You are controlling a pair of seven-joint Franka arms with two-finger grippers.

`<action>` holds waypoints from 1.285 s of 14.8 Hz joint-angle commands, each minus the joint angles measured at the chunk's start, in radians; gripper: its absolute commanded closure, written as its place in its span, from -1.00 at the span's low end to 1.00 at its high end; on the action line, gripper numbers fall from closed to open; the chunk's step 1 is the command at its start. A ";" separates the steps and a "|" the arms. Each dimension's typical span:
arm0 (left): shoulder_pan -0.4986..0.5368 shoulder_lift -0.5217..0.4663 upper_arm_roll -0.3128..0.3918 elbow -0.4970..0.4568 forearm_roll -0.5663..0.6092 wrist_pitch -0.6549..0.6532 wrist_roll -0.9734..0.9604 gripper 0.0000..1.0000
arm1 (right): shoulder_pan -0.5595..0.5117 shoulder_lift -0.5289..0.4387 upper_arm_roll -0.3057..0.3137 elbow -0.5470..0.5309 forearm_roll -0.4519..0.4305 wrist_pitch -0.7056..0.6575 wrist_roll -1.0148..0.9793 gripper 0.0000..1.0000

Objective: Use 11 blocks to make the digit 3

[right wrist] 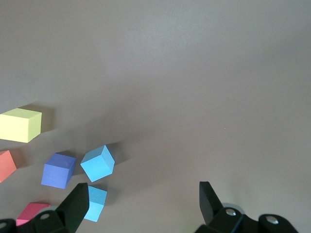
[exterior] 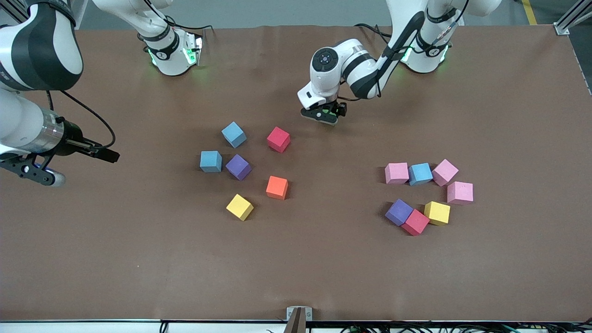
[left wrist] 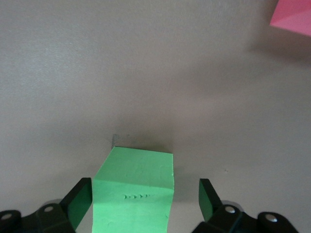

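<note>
Progress: you have seven blocks (exterior: 420,174) roughly curved toward the left arm's end | six loose mid-counter (exterior: 138,259) | left hand (exterior: 322,114) spread around green cube (left wrist: 137,187) | right hand (exterior: 32,171) waits, spread, over the right arm's end.
</note>
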 commanded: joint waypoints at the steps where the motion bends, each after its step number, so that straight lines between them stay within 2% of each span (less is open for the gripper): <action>1: 0.004 -0.010 -0.006 -0.011 0.017 0.014 0.039 -0.94 | 0.016 -0.015 -0.003 -0.016 0.004 -0.001 0.048 -1.00; 9: 0.004 -0.012 -0.006 -0.054 0.017 0.013 0.062 -0.92 | 0.127 -0.019 -0.003 -0.062 0.005 -0.007 0.290 -1.00; 10: 0.004 -0.012 -0.006 -0.055 0.017 0.013 0.061 -0.81 | 0.147 -0.019 -0.002 -0.067 0.010 -0.008 0.336 -1.00; 12: 0.004 -0.012 -0.008 -0.054 0.017 0.013 0.046 -0.33 | 0.151 -0.025 -0.003 -0.087 0.083 -0.013 0.393 -1.00; 14: 0.004 -0.010 -0.009 -0.049 0.017 0.011 0.020 0.03 | 0.147 -0.036 -0.006 -0.090 0.149 -0.033 0.398 -1.00; 16: 0.004 -0.009 -0.009 -0.035 0.004 0.011 -0.058 0.21 | 0.161 -0.036 -0.003 -0.091 0.154 -0.024 0.447 -1.00; 19: 0.001 0.017 -0.011 0.026 0.000 0.001 -0.160 0.23 | 0.225 -0.035 -0.003 -0.164 0.156 0.097 0.485 -1.00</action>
